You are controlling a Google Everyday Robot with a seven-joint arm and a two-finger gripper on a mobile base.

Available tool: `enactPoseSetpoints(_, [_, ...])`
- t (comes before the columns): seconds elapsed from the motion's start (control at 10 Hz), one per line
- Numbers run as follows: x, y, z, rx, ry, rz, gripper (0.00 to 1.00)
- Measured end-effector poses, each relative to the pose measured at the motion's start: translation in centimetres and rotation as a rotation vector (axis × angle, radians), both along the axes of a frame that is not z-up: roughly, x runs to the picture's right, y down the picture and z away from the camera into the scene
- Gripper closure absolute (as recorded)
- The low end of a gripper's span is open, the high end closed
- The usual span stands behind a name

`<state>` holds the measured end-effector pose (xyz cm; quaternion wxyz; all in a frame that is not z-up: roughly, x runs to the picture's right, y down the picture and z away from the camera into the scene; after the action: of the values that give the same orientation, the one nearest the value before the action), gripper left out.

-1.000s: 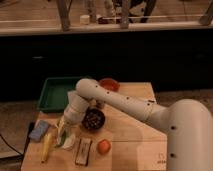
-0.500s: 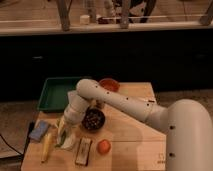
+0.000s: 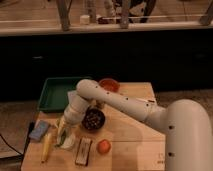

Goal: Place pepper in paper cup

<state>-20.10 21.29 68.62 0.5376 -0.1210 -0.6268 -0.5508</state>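
Hovering over paper cup [image 3: 70, 144]: claw [image 3: 62, 134]; grip state cannot tell; banana [image 3: 46, 147] just left.

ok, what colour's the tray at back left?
Green tray, camera view; gripper hovers above the table, beside the banana.

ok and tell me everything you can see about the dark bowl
The dark bowl is round, low and near black, holding a speckled filling I cannot identify. It stands upright mid-table on the wooden table, nearer the camera than the red bowl and behind the orange fruit. The arm passes by its rim on the picture's left; contact is unclear. The tool hangs further left, over the paper cup.
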Motion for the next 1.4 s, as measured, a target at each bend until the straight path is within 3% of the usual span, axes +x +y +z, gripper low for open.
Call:
enactPoseSetpoints(0.4, [0.9, 0.1, -0.2, 0.006, 0.03, -0.003, 0.96])
enactPoseSetpoints(0.7, [1.7, 0.2, -0.6, 0.015, 0.08, -0.037, 0.95])
enactPoseSetpoints(0.9, [2.1, 0.3, -0.7, 0.016, 0.108, -0.058, 0.81])
enactPoseSetpoints(1.4, [2.3, 0.6, -0.9, 0.016, 0.145, -0.101, 0.29])
